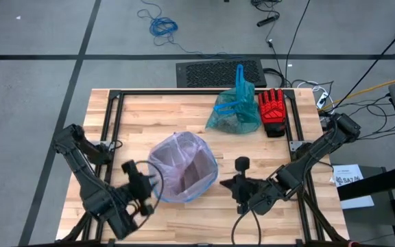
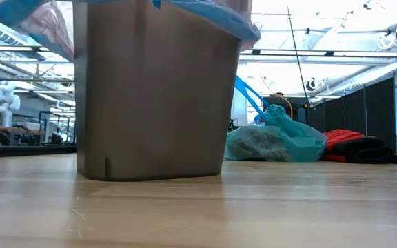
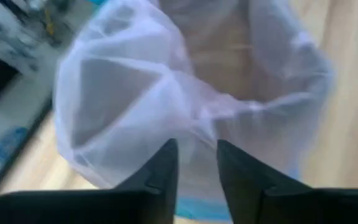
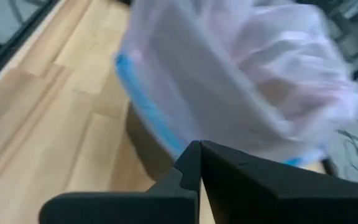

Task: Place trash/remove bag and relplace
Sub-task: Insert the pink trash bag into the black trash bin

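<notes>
The brown waste bin [image 2: 150,96] stands near the middle of the bench [image 1: 149,110], lined with a pale pink translucent bag [image 1: 182,167] whose blue edge folds over the rim. The teal-green bin bag [image 1: 233,113], filled with brown wads and closed up, lies on the bench beyond the bin, touching or just beside the red glove [image 1: 273,112].

The left pincer [image 3: 196,163] sits at the bin's rim on the side away from the teal bag, its fingers parted a little with pink film right in front of them; whether any film is caught between them cannot be told. The right pincer [image 4: 199,163] is moving on the opposite side of the bin, just beside its wall, clenched on nothing.

What could go wrong, as I judge it:
- The liner is thin and billowy. If the left pincer pulls on a pinch of film, it could drag the edge off the rim and let the bag slump into the bin.
- The bin looks light. A sideways push at its rim could slide or tip it, and the right pincer is not bracing it.
- A hard tug on a small pinch could tear the film.
- The right pincer is close enough to the bin wall to bump it if it moves carelessly.

No brand, label or writing can be read on the bin, bags or glove. A white sheet [image 1: 352,180] off the bench, beyond the right arm, carries dark print too small to make out.
</notes>
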Robot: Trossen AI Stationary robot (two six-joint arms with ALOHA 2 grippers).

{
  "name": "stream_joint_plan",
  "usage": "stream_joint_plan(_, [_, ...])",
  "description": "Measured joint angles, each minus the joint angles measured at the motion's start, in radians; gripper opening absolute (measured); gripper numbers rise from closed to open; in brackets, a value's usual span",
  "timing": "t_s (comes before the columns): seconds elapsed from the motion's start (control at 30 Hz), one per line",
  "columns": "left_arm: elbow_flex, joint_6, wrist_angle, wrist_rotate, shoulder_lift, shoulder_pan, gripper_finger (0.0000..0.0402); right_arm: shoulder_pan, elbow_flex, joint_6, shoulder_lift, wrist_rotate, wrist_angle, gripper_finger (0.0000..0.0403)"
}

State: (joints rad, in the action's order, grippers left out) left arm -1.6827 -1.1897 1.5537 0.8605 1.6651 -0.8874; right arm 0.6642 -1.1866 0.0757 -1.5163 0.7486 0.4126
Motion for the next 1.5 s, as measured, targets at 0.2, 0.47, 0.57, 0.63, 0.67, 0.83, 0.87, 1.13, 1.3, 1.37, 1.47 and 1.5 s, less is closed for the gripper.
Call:
stream_joint_plan(0.2, [0.114, -0.036, 0.023, 0.088, -0.057, 0.076, 0.0011, -0.014, 0.0, 0.012, 0.093, 0.016, 0.072, 0.0])
stream_joint_plan(0.47, [0.323, -0.177, 0.016, 0.117, -0.202, 0.185, 0.0002, -0.096, 0.0, 0.009, 0.134, 0.012, 0.168, 0.0])
stream_joint_plan(0.57, [0.374, -0.239, 0.02, 0.15, -0.276, 0.181, 0.0001, -0.127, 0.0, -0.009, 0.133, 0.002, 0.176, 0.0])
stream_joint_plan(0.63, [0.38, -0.253, 0.018, 0.169, -0.308, 0.16, 0.0001, -0.147, 0.0, -0.026, 0.133, -0.011, 0.164, 0.0])
stream_joint_plan(0.67, [0.38, -0.259, 0.015, 0.191, -0.319, 0.147, 0.0001, -0.161, 0.0, -0.04, 0.133, -0.022, 0.155, 0.0])
stream_joint_plan(0.83, [0.387, -0.279, 0.018, 0.254, -0.353, 0.123, 0.0001, -0.239, 0.018, -0.128, 0.134, -0.103, 0.067, 0.0])
stream_joint_plan(0.87, [0.403, -0.295, 0.016, 0.255, -0.355, 0.119, 0.0001, -0.261, 0.034, -0.157, 0.138, -0.136, 0.042, 0.0])
stream_joint_plan(1.13, [0.656, -0.599, 0.004, 0.232, -0.353, 0.089, 0.0, -0.48, 0.276, -0.261, 0.251, -0.493, -0.317, 0.0])
stream_joint_plan(1.3, [0.782, -0.796, -0.048, 0.292, -0.358, 0.017, 0.0, -0.564, 0.381, -0.271, 0.273, -0.681, -0.579, 0.0])
stream_joint_plan(1.37, [0.82, -0.819, -0.102, 0.335, -0.357, 0.004, 0.0, -0.586, 0.391, -0.27, 0.249, -0.727, -0.634, 0.0])
stream_joint_plan(1.47, [0.868, -0.82, -0.169, 0.355, -0.357, 0.002, 0.0, -0.61, 0.391, -0.255, 0.194, -0.756, -0.687, 0.0])
stream_joint_plan(1.5, [0.881, -0.82, -0.197, 0.367, -0.357, 0.002, 0.0, -0.615, 0.391, -0.25, 0.172, -0.763, -0.705, 0.0])
